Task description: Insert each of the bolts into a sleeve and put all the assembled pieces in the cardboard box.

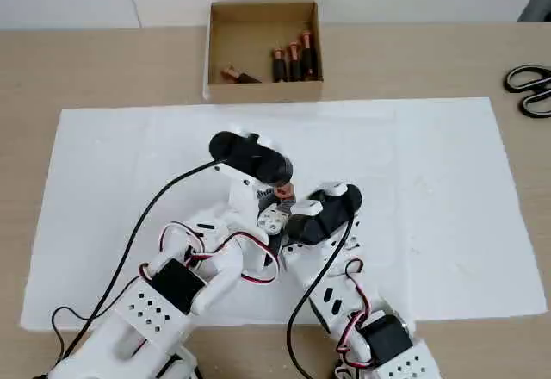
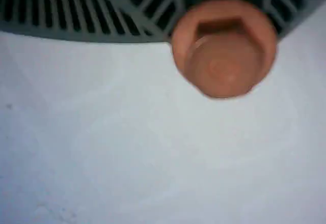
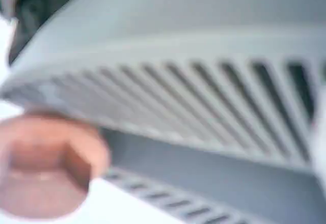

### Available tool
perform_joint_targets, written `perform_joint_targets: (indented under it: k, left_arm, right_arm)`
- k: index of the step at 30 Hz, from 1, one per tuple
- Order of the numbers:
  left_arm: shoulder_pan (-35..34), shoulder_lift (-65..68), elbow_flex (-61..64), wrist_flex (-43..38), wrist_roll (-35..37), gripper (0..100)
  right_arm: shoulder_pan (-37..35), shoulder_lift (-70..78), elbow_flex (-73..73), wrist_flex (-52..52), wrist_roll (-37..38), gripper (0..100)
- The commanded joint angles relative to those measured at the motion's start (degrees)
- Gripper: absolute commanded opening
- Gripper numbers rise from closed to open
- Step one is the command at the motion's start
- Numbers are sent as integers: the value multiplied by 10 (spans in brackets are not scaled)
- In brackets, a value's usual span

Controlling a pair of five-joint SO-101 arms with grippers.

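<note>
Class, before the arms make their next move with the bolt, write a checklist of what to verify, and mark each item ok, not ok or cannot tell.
1. Bolt held up where the two arms meet, over the white sheet: ok.
2. Bolt seated in a sleeve: cannot tell, the arms hide it.
3. Secure grip on the bolt: cannot tell.
4. Cardboard box open, way to it free: ok.
5. Room in the box beside the four assembled pieces: ok.
6. Scissors well away from the arms: ok.

a robotics lab bench: two wired desktop arms [image 1: 185, 280] on a wooden table [image 1: 86, 60], white sheet [image 1: 430, 181], scissors [image 1: 529, 89] aside.
</note>
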State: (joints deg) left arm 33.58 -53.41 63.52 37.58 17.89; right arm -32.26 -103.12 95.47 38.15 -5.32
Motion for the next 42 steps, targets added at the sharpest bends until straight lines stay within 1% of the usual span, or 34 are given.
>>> perform_joint_targets:
  k: [1,4,6,8,11,16,18,21,24,27,29,31,33,37,39,42]
  left_arm:
    - [1,-12,-7,3,-5,17]
    - [1,-13,-13,11,-15,99]
    - [1,-13,-36,48,-15,162]
    - [1,-13,-63,84,-15,202]
    - [1,-13,-96,123,-15,212]
    - [-8,-13,-139,165,-17,212]
    - [-30,-13,-161,184,-18,212]
    - [-87,-13,-190,210,-18,213]
    - [-151,-13,-212,240,-18,213]
    - [-229,-13,-220,251,-21,214]
    - [-284,-13,-219,253,-64,214]
    - [-326,-13,-222,257,-113,214]
    - [-345,-13,-224,258,-133,213]
    - [-359,-13,-233,286,-133,213]
    - [-360,-13,-233,295,-133,213]
    - [-360,-13,-232,295,-133,213]
  right_arm:
    - [0,-7,-4,-14,-7,4]
    - [0,-7,-4,-14,-7,4]
    - [0,-7,-4,-14,-7,4]
    - [0,-7,-4,-14,-7,4]
    - [0,-7,-4,-14,-7,4]
    - [0,-7,-4,-14,-7,4]
    - [0,-7,-4,-14,-7,4]
    - [0,-7,-4,-14,-7,4]
    - [0,-7,-4,-14,-7,4]
    - [1,-5,-3,-14,-6,4]
    - [11,-5,-3,-14,-6,4]
    - [36,-7,-7,-14,-5,4]
    - [68,-6,-13,-13,-4,4]
    - [144,-2,-23,-2,-3,4]
    - [175,-2,-33,0,11,4]
    - [194,-1,-69,-1,32,4]
